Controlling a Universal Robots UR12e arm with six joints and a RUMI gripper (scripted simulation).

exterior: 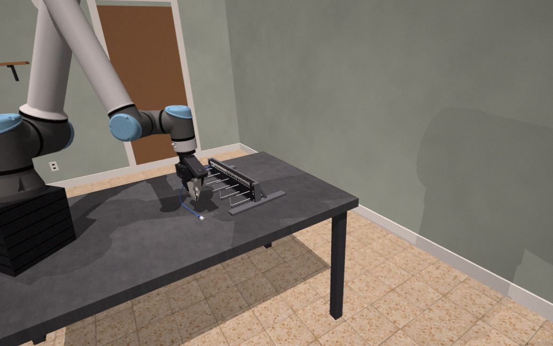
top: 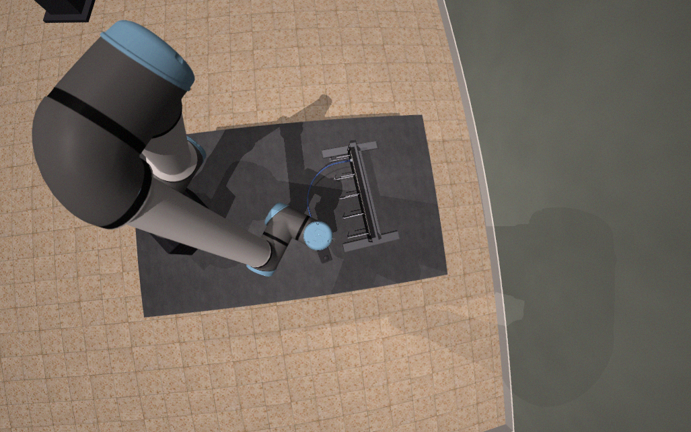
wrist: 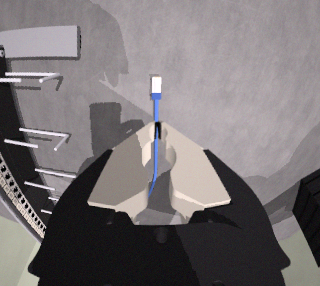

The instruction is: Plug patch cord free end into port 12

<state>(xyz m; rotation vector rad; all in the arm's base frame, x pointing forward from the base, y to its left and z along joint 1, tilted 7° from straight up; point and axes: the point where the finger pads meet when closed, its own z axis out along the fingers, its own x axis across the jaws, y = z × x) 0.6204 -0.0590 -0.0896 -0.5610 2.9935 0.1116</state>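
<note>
The blue patch cord (top: 308, 193) (exterior: 189, 209) (wrist: 156, 111) runs in a curve from the far-end part of the rack (top: 362, 198) (exterior: 256, 192) out over the table. Its free plug (exterior: 200, 218) (wrist: 156, 85), clear with a blue boot, lies on the table; which way its latch faces is too small to tell. My gripper (exterior: 197, 199) (wrist: 157, 122) is shut with nothing held, its tips above the table. In the wrist view the cord runs beneath the tips, and the plug lies ahead of them. The wrist hides the plug in the top view. The rack stands level.
Thin metal cable guides (top: 351, 215) (exterior: 239, 202) (wrist: 45, 132) stick out from the rack's port side toward my gripper. A flat rack foot (top: 385, 239) (exterior: 258, 203) (wrist: 45, 42) lies at the near end. The table (top: 391, 257) (exterior: 141, 240) carries the rack and the arm's dark base (exterior: 20, 236).
</note>
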